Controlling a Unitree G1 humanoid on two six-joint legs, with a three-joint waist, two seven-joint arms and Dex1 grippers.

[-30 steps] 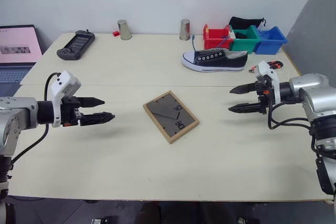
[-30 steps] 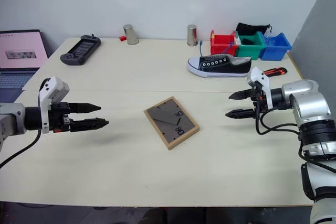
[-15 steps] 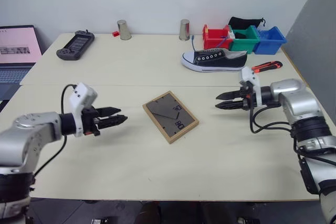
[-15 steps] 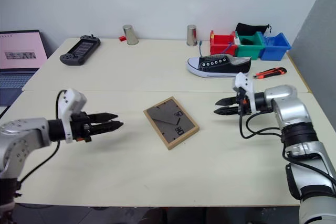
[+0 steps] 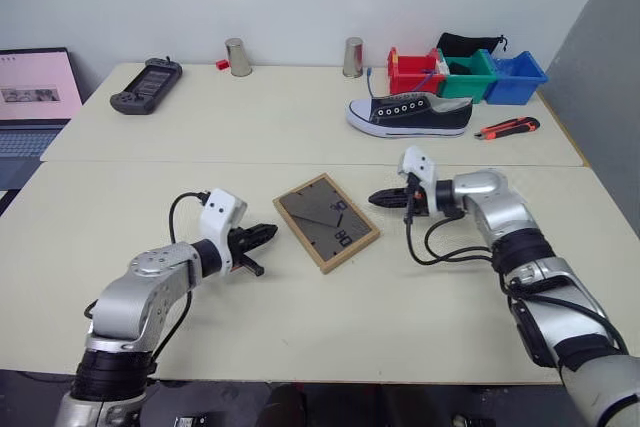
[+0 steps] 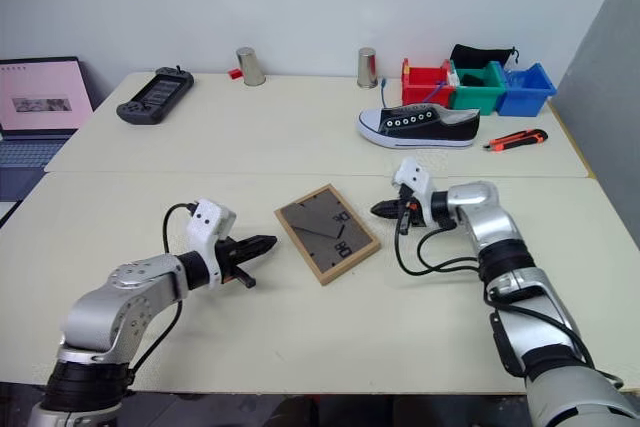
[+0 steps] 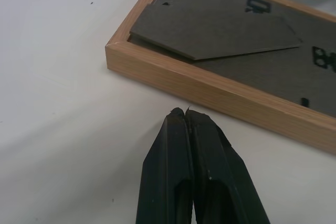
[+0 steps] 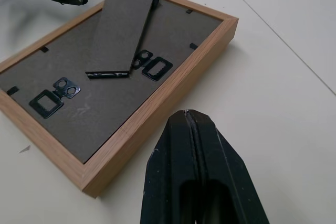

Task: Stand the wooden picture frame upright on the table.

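The wooden picture frame (image 5: 326,222) lies face down on the table (image 5: 300,137), its dark grey backing and folded stand up. My left gripper (image 5: 268,234) is shut with nothing in it, its tips just short of the frame's left edge. In the left wrist view the shut fingers (image 7: 181,145) stop a little before the frame's wooden side (image 7: 210,90). My right gripper (image 5: 375,199) is shut and empty too, close to the frame's right corner. The right wrist view has its fingers (image 8: 189,145) just off the frame's (image 8: 157,95) edge, with the left gripper's tip beyond.
A black sneaker (image 5: 410,113) lies behind the frame. Red, green and blue bins (image 5: 465,75) stand at the back right, an orange cutter (image 5: 507,127) near them. Two metal cups (image 5: 238,57) and a game controller (image 5: 146,85) sit at the back, a laptop (image 5: 35,87) at far left.
Both grippers have shut. Both arms came down and inward toward the frame, the left from the left, the right from the right. The frame has not moved.
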